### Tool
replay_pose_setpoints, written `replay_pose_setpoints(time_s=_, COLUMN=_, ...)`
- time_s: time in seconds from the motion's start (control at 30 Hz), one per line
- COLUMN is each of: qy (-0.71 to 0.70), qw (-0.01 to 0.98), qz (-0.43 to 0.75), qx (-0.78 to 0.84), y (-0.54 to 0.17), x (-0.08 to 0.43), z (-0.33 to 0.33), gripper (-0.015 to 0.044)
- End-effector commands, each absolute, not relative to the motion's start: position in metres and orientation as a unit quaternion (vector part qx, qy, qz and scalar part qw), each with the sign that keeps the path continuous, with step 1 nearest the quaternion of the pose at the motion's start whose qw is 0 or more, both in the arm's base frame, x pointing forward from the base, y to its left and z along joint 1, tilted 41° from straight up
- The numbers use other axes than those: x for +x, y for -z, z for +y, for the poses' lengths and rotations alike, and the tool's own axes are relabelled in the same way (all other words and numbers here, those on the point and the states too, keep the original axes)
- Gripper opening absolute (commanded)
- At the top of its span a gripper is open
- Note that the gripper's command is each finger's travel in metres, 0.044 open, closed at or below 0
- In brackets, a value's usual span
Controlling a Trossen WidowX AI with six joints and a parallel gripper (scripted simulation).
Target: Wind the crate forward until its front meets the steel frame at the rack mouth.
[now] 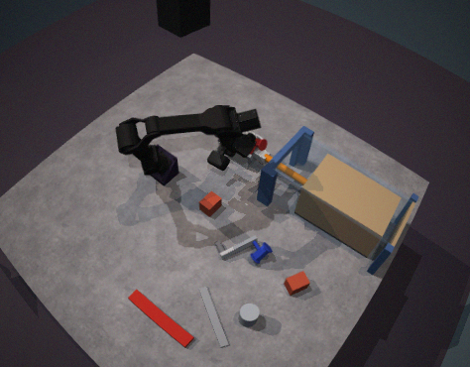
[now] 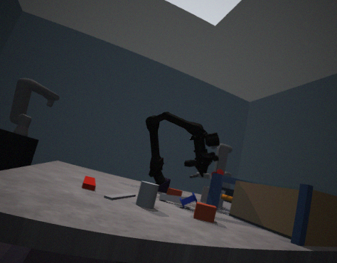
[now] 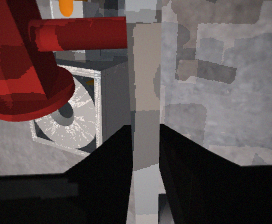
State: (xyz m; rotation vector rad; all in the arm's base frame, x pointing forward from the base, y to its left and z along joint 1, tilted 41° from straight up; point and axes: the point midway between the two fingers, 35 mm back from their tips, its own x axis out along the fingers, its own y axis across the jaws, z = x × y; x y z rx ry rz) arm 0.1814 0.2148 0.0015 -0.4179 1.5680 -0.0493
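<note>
My gripper (image 1: 250,147) (image 2: 204,174) (image 3: 143,132) is shut on the grey bar of a handle with a red spool-shaped part (image 1: 260,144) (image 2: 220,172) (image 3: 18,65). It holds the handle level, above the bench near the winch (image 2: 205,195) (image 3: 115,107). The winch's round top shows beyond the red part in the wrist view; in the top view the arm mostly hides it. The key end is not clearly visible. An orange strap (image 1: 291,174) (image 2: 227,197) (image 3: 66,6) runs to the tan crate (image 1: 358,193) (image 2: 264,202). The crate sits flat, set back from the blue mouth frame (image 1: 267,185) (image 2: 215,192).
A second grey handle (image 1: 239,247) (image 2: 170,197) with a blue spool (image 1: 261,252) (image 2: 188,200) lies on the bench. Two orange-red blocks, a red bar (image 1: 161,317) (image 2: 89,183), a flat grey bar (image 1: 214,316) (image 2: 119,196) and a grey cylinder (image 1: 249,314) (image 2: 147,195) also lie there.
</note>
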Motion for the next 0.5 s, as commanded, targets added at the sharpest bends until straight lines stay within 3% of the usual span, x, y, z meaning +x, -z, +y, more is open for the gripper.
replay_pose_setpoints(time_s=0.0, qy=-0.015, qw=0.69, qz=0.707, qx=-0.153, y=-0.0029, x=0.1815, z=0.2164, gripper=0.0)
replay_pose_setpoints(time_s=0.47, qy=-0.093, qw=0.685, qz=0.719, qx=-0.073, y=-0.0029, x=0.1817, z=0.2161, gripper=0.0)
